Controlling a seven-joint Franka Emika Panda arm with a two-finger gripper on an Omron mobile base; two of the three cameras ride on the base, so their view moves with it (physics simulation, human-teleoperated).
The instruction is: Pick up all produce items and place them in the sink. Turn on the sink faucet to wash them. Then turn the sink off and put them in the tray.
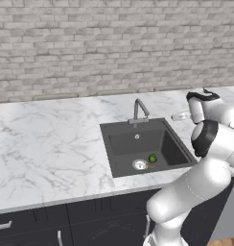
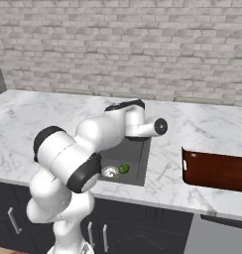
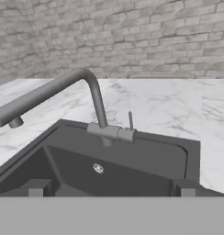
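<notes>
The dark grey sink is set in the white marble counter. On its floor a shiny green fruit lies beside the round silver drain, with a small tan piece just in front of it. The green fruit also shows past my arm. The grey faucet stands behind the basin with its bent spout over it. In the hand view my gripper is open and empty above the basin's near rim, facing the faucet and its thin lever. The reddish-brown tray rests on the counter right of the sink.
A brick wall backs the counter. A small thin silvery item lies on the marble between sink and tray. Wide marble counter stretches left of the sink. Dark cabinet fronts run below the counter edge.
</notes>
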